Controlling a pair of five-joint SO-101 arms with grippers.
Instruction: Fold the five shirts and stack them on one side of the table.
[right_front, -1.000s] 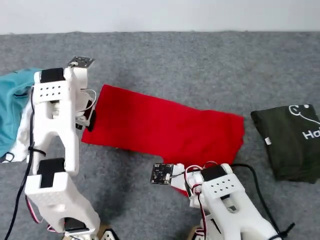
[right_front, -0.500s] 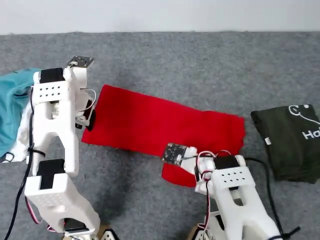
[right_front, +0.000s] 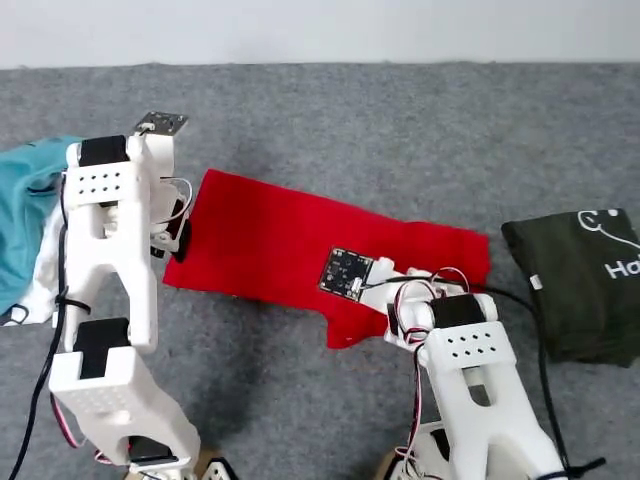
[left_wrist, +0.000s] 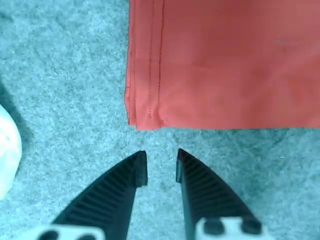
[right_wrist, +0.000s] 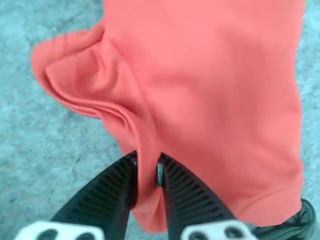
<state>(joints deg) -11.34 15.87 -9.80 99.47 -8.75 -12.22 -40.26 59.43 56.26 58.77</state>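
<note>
A red shirt (right_front: 290, 245) lies spread across the middle of the grey table, folded into a long band. In the right wrist view my right gripper (right_wrist: 147, 172) is shut on a raised fold of the red shirt (right_wrist: 210, 90) at its near right edge. The right arm (right_front: 455, 345) stands over that edge. My left gripper (left_wrist: 161, 165) hangs slightly open over bare carpet, just short of the hemmed corner of the red shirt (left_wrist: 225, 60). It holds nothing. In the high view it sits at the shirt's left end (right_front: 180, 240).
A folded dark green shirt (right_front: 580, 285) lies at the right edge. A teal shirt (right_front: 25, 195) and a white one (right_front: 40, 280) are heaped at the left edge behind the left arm. The white cloth (left_wrist: 7, 150) lies near my left gripper.
My right arm has moved toward the far side and a little to the right, pulling the red shirt's near edge up onto the shirt. The left arm has not moved.
</note>
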